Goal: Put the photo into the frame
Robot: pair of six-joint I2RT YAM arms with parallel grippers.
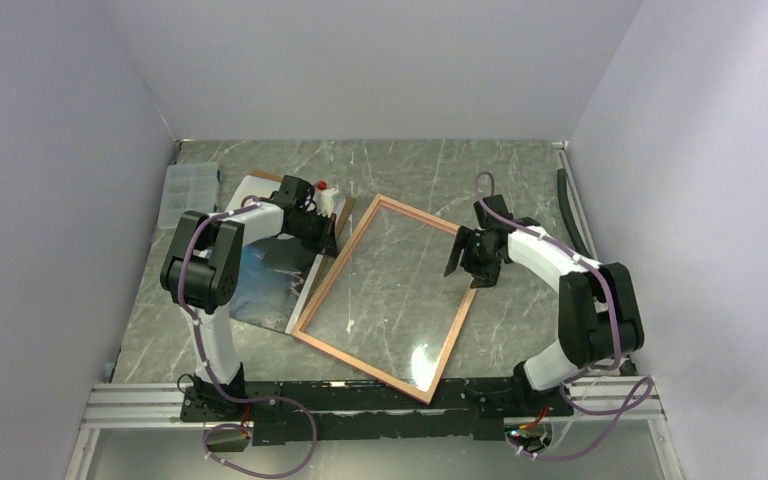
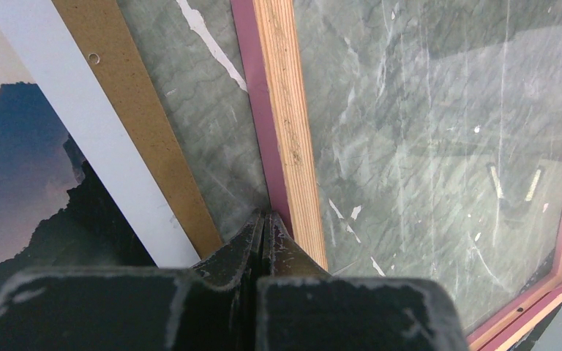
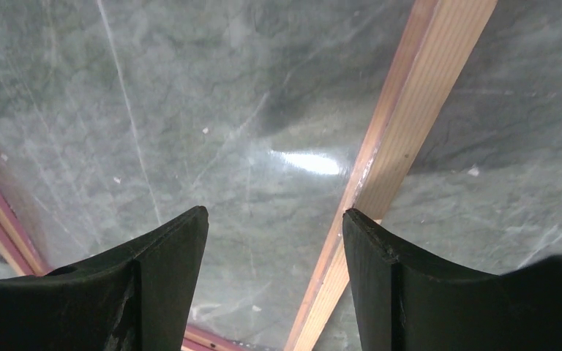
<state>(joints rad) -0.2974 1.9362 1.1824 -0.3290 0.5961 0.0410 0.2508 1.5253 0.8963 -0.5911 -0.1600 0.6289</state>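
Your left end effector (image 2: pixel 263 223) is pressed together and holds nothing. Its tips sit at the outer edge of the left rail of the frame (image 1: pixel 324 285), between that rail and the brown backing board (image 2: pixel 146 131). The photo (image 1: pixel 265 285) lies on that board, left of centre, under your left arm. Your right end effector (image 3: pixel 276 213) is spread over the frame's right rail. The frame rests tan side up on the tabletop (image 1: pixel 520 180).
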